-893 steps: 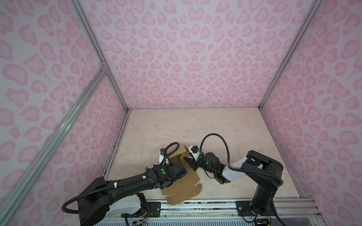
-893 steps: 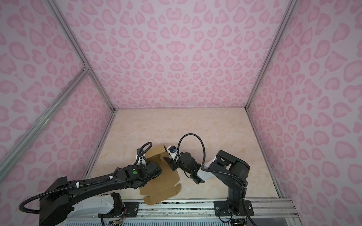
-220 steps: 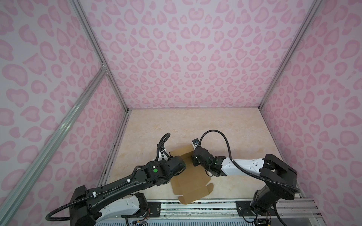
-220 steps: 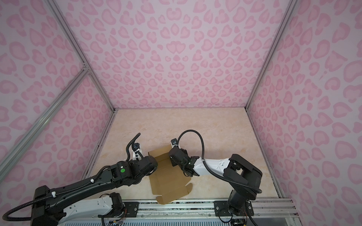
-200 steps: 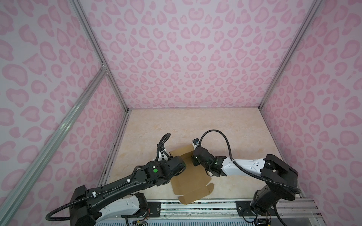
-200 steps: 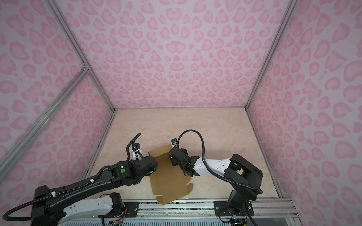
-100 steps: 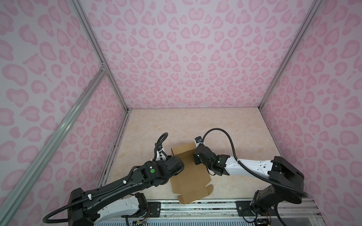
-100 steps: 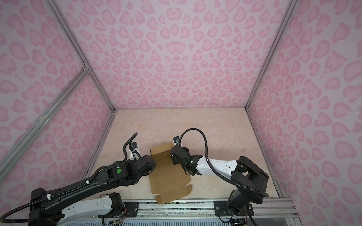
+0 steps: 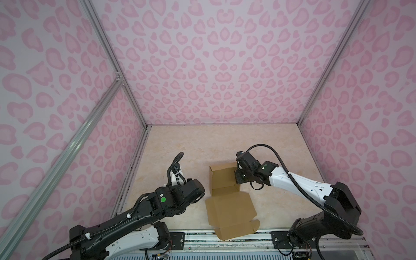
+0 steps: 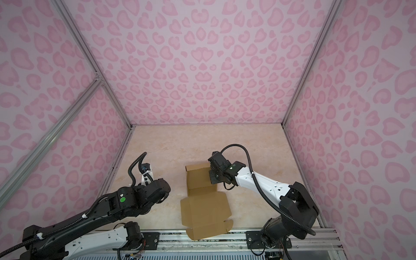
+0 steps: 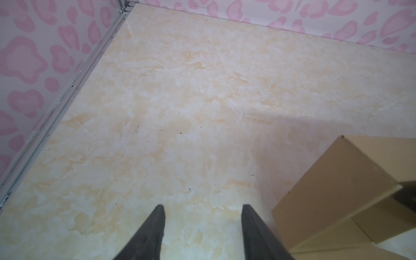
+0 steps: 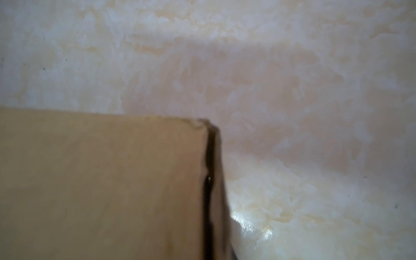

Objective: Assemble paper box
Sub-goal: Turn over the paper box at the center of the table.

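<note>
Now right jaws together at box (image 9: 221, 180) right wall, grip unclear; left jaws apart, empty, off its left side. Long axis runs front-back; right jaws nearer.

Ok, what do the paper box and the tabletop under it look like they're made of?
The paper box: brown kraft cardboard, matte, with creased folds and thin cut edges. The tabletop: beige marble-patterned surface, somewhat glossy, since the right wrist view catches a bright glint; stone or printed laminate, cannot tell.
</note>
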Motion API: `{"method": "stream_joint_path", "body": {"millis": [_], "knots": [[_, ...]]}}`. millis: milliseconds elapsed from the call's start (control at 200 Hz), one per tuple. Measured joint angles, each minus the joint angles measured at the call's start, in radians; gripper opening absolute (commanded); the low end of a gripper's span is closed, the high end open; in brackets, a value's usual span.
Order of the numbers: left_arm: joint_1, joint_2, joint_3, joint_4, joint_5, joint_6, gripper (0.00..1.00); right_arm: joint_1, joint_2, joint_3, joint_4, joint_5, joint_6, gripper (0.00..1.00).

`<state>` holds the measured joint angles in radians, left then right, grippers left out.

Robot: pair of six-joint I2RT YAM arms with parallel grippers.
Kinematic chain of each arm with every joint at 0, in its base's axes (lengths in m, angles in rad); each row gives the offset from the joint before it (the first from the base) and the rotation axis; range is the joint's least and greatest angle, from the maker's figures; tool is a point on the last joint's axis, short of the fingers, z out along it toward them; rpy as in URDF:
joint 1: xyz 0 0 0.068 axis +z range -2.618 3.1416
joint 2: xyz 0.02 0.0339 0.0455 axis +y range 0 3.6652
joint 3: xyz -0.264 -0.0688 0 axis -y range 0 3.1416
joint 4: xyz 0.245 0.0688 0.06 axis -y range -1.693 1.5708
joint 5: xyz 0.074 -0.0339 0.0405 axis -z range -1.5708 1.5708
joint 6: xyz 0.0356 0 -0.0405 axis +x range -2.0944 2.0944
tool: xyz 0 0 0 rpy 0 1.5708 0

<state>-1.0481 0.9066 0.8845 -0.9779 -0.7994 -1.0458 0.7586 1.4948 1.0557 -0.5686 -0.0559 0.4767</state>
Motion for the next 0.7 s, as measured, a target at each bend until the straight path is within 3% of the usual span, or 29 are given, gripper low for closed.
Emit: {"method": "stream_joint_path", "body": {"millis": [220, 480, 700], "knots": [[0.004, 0.029, 0.024, -0.011, 0.045, 0.020, 0.58, -0.066, 0.064, 0.070, -0.189, -0.143, -0.067, 0.00], [0.019, 0.044, 0.014, 0.000, 0.111, 0.027, 0.59, -0.098, 0.146, 0.231, -0.409, -0.194, -0.145, 0.00], [0.021, 0.064, 0.013, 0.016, 0.159, 0.047, 0.60, -0.073, 0.235, 0.258, -0.484, -0.189, -0.167, 0.00]]}}
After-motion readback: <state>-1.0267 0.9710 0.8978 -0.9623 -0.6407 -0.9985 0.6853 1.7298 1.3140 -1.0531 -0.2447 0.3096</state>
